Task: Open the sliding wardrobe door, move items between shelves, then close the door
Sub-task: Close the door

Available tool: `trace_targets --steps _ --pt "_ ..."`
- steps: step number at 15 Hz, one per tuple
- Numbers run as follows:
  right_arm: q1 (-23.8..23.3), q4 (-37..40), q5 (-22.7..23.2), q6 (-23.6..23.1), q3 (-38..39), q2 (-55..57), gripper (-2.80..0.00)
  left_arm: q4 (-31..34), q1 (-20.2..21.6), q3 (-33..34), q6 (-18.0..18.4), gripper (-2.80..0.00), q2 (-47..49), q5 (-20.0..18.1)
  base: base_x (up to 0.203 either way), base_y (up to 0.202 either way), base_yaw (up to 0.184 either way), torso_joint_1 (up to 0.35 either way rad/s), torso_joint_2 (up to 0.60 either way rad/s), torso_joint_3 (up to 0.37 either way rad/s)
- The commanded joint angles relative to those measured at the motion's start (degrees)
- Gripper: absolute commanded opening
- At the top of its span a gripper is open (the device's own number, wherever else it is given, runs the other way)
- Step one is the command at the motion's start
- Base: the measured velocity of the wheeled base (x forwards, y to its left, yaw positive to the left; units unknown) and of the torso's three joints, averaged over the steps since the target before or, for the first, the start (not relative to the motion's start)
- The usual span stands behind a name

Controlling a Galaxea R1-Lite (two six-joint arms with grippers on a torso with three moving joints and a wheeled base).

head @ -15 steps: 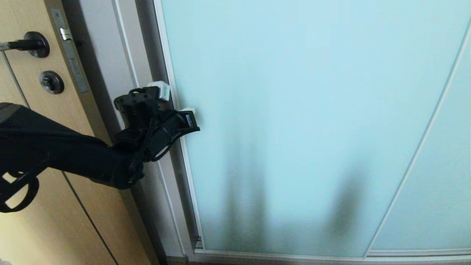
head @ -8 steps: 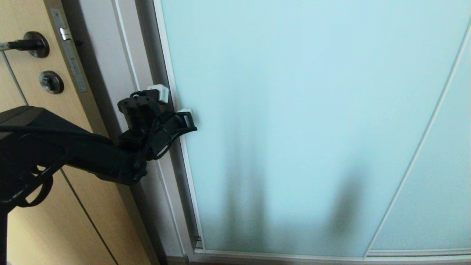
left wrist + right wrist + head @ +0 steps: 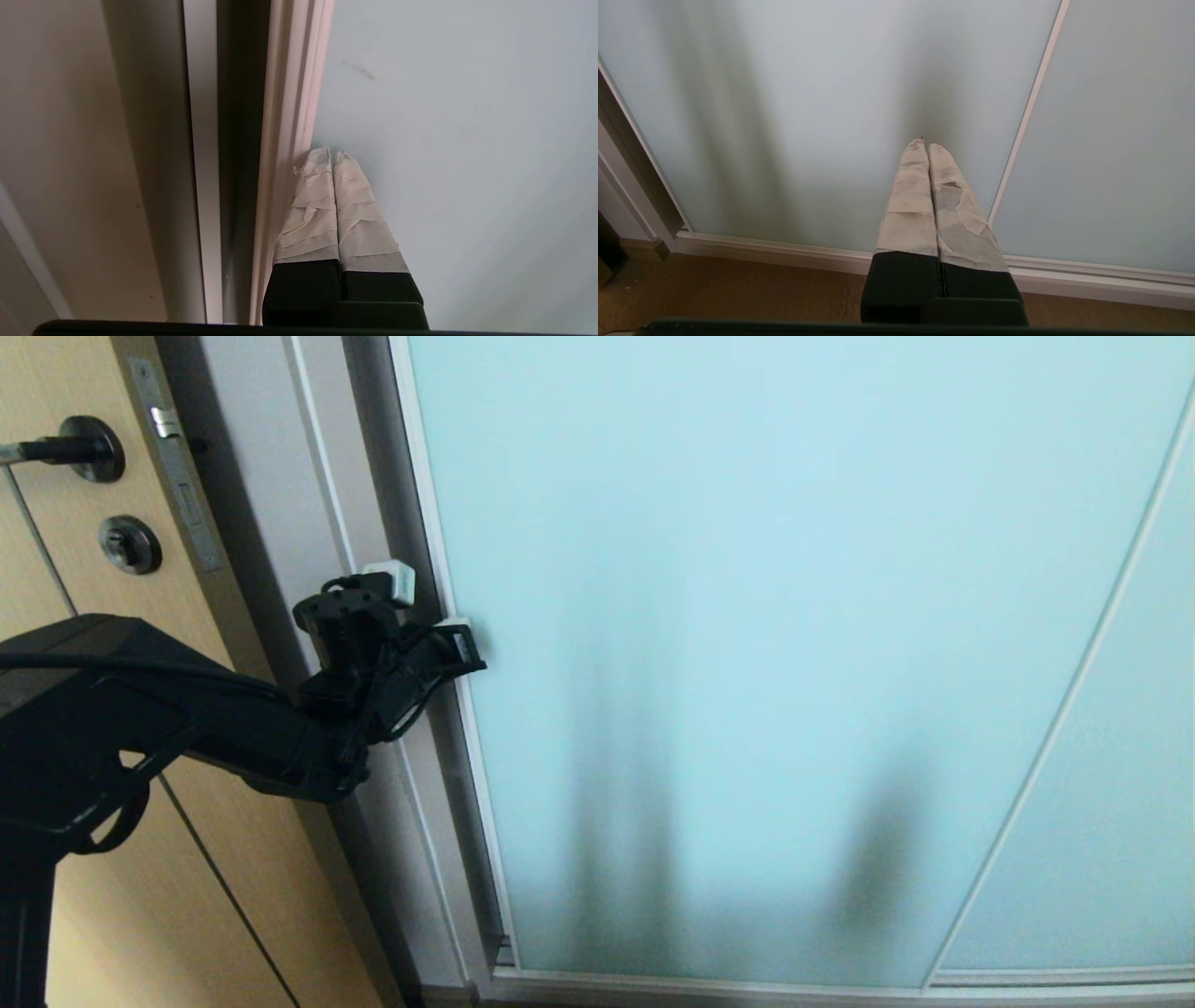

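The sliding wardrobe door (image 3: 794,644), frosted pale aqua glass in a slim silver-white frame, stands upright and shut.

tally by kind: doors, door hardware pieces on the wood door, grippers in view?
Doors: 2, sliding wardrobe door and wood door
Wood door hardware: 3, handle, keyhole, latch plate
Grippers: 2, left gripper, right gripper
Total: 7

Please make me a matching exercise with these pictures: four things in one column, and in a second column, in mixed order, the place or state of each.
Things:
1. left gripper
2. right gripper
3. sliding wardrobe door
4. wooden door

Places or states:
A. closed, frosted aqua glass
B. shut, low above the wood floor
C. left of the wardrobe, with a lever handle
D. shut, tips at the glass beside the door's frame

Pairs: 1-D, 2-B, 3-A, 4-C
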Motion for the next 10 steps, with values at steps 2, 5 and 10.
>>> trace_targets --steps 2,5,10 --pt "0.00 -0.04 0.04 -0.05 0.04 0.07 -2.80 -0.62 -0.07 0.50 -0.15 -2.80 -0.02 -0.15 0.000 0.000 0.000 0.000 0.00 0.000" --pt "0.00 -0.04 0.04 -0.05 0.06 0.07 -2.80 -1.61 -1.41 1.15 -0.15 -2.80 -0.38 -0.03 0.000 0.000 0.000 0.000 0.00 0.000" --pt "0.00 -0.04 0.04 -0.04 0.02 0.07 -2.80 -1.43 -3.08 0.83 -0.15 -2.80 -1.53 0.02 0.000 0.000 0.000 0.000 0.00 0.000"
